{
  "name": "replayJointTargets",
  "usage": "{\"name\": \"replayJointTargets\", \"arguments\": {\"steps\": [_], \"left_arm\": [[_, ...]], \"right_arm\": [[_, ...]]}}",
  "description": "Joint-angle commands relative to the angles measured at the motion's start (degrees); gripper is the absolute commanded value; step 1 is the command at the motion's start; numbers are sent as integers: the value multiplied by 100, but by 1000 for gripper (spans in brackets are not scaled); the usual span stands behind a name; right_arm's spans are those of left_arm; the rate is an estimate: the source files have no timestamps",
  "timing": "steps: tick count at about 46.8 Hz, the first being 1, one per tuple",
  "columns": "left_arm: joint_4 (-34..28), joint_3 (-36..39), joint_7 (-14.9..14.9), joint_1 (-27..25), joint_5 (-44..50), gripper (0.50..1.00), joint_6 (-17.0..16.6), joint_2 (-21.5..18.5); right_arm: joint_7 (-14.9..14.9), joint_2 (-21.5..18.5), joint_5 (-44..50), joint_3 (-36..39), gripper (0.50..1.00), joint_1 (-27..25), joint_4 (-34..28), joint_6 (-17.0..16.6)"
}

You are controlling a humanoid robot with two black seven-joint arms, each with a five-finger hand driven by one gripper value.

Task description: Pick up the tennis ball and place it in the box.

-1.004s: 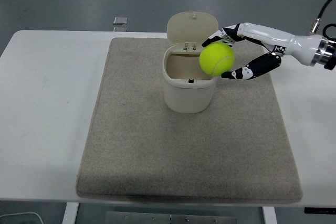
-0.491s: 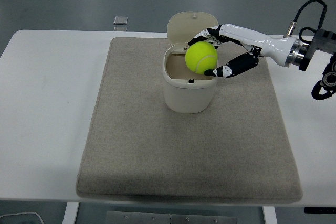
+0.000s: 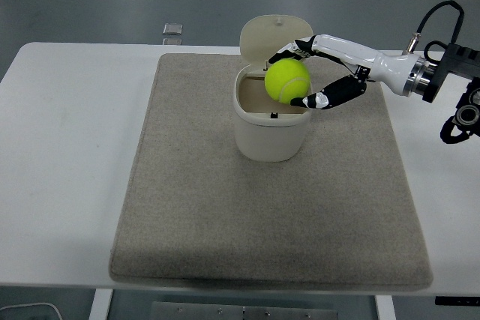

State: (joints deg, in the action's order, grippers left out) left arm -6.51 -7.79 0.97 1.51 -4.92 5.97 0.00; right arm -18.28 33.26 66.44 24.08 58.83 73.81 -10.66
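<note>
The tennis ball (image 3: 287,82) hangs over the open mouth of the cream box (image 3: 271,129), at its right rim, grasped between the fingers of the right robot hand (image 3: 319,73). The box's lid (image 3: 274,35) stands raised behind. The box sits on a grey mat (image 3: 270,207) covering the white bench (image 3: 67,155).

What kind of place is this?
Probably a robotics lab or test bench: a robot hand holds a tennis ball over a lidded box on a mat covering a bare white table.
</note>
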Motion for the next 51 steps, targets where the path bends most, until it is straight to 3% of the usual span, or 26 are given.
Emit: {"name": "replayJointTargets", "arguments": {"steps": [1, 8, 19, 22, 29, 33, 41, 51], "left_arm": [[0, -4, 0, -2, 0, 992, 0, 0], [0, -4, 0, -2, 0, 992, 0, 0], [0, 5, 0, -2, 0, 992, 0, 0], [0, 5, 0, -2, 0, 992, 0, 0], [0, -4, 0, -2, 0, 992, 0, 0], [0, -4, 0, -2, 0, 992, 0, 0], [0, -4, 0, -2, 0, 992, -8, 0], [0, -4, 0, -2, 0, 992, -8, 0]], "right_arm": [[0, 6, 1, 0, 860, -3, 2, -23], [0, -3, 1, 0, 897, -38, 2, -23], [-9, 76, -34, 9, 897, -38, 46, -50], [-18, 128, -262, 27, 897, -29, 81, -225], [0, 462, -1281, 53, 897, -20, 90, -1138], [8, 585, -1694, 27, 897, 6, 55, -1491], [8, 779, -2160, 18, 897, -11, -129, -1597], [9, 779, -3408, -140, 897, -47, -788, -1632]]}}
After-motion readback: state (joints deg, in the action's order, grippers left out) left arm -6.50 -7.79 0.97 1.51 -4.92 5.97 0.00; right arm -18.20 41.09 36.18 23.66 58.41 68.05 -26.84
